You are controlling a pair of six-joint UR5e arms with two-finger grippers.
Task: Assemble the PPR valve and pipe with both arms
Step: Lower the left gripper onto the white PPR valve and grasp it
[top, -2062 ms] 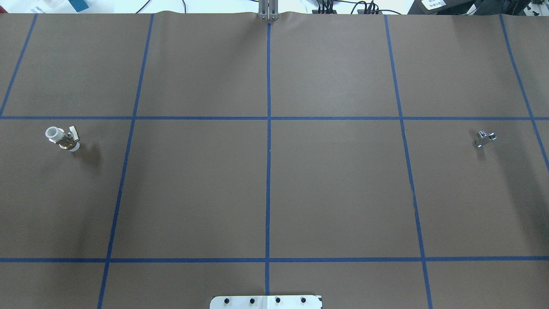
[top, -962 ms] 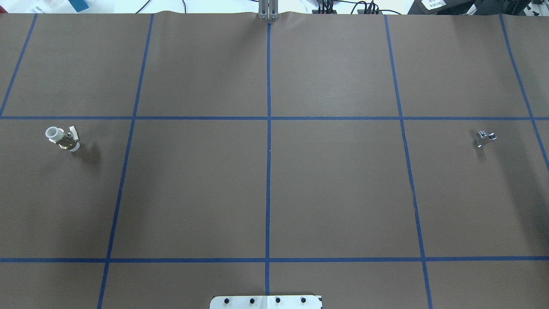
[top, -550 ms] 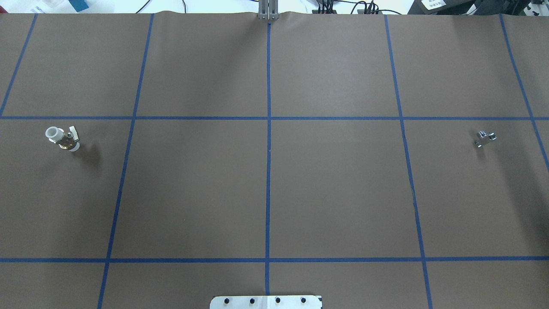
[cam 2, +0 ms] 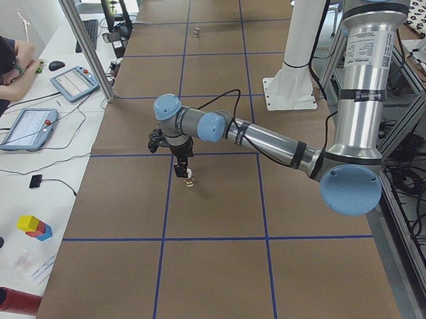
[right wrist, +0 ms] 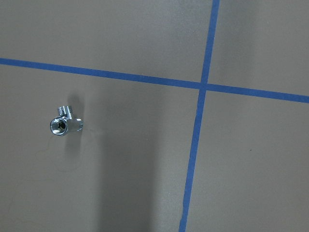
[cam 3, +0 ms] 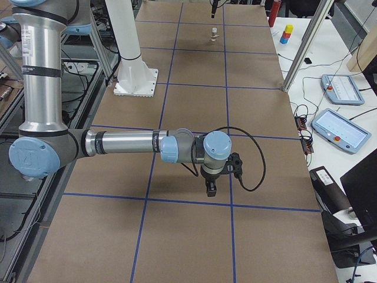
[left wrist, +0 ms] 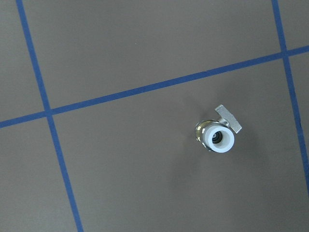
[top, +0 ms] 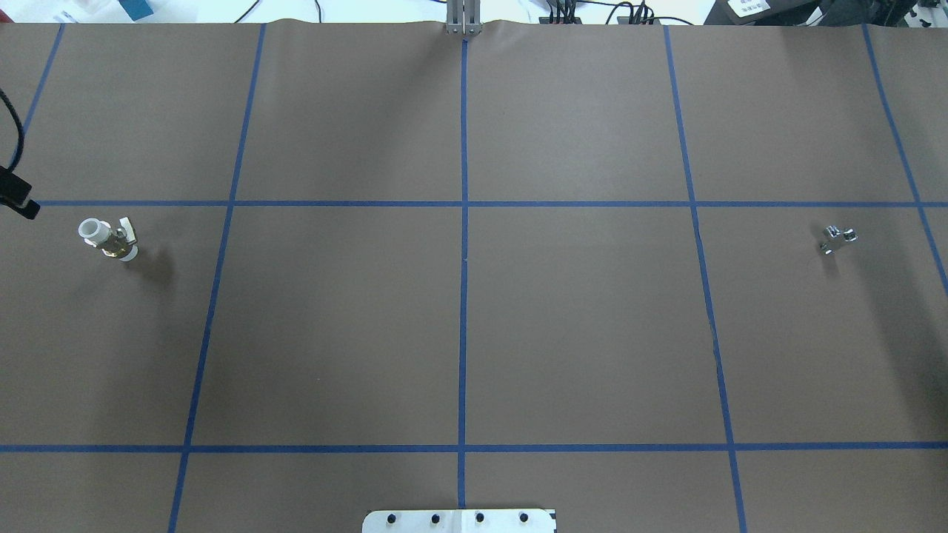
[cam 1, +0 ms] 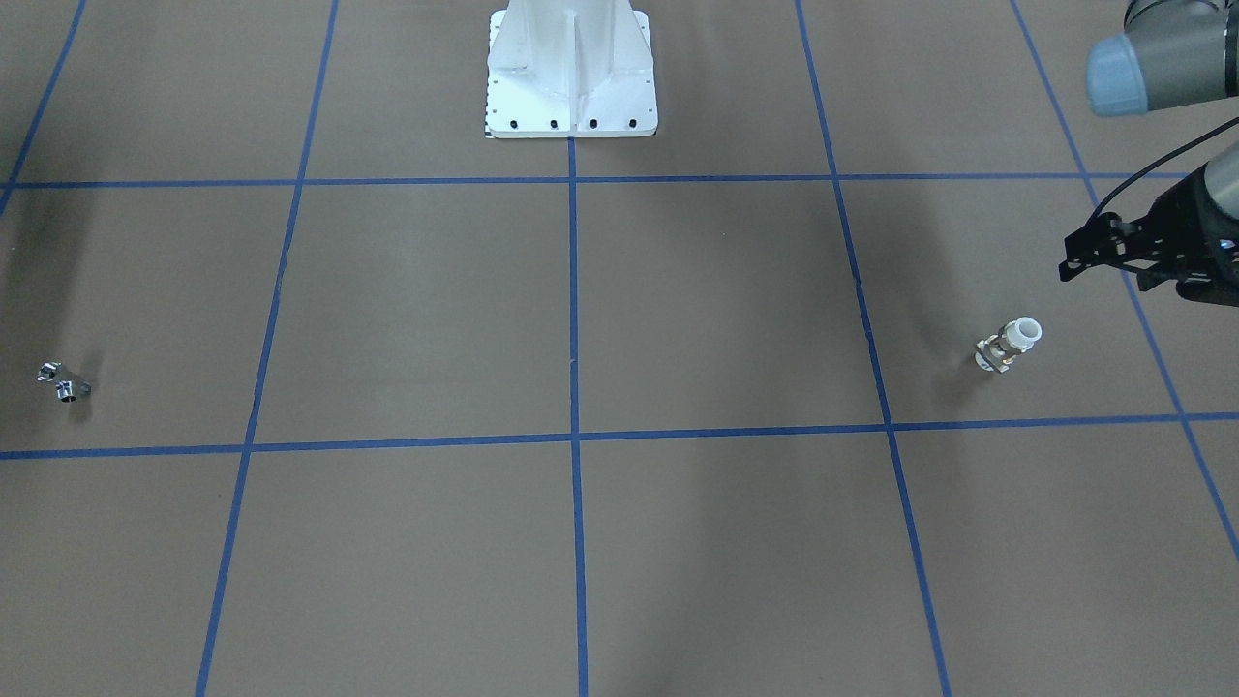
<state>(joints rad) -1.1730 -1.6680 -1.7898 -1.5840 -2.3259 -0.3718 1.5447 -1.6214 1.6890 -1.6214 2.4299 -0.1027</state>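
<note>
PPR valve: stands upright, far from white base, robot's left side. Left gripper near it, apart; jaws: cannot tell.
Pipe: far opposite side of the base. Right gripper: jaws, cannot tell.
You have nothing picked up or joined yet.

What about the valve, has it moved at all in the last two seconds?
No. In the overhead view the PPR valve stands in the same spot as before, just on the near side of the blue tape line, with its white ring end pointing the same way.
</note>
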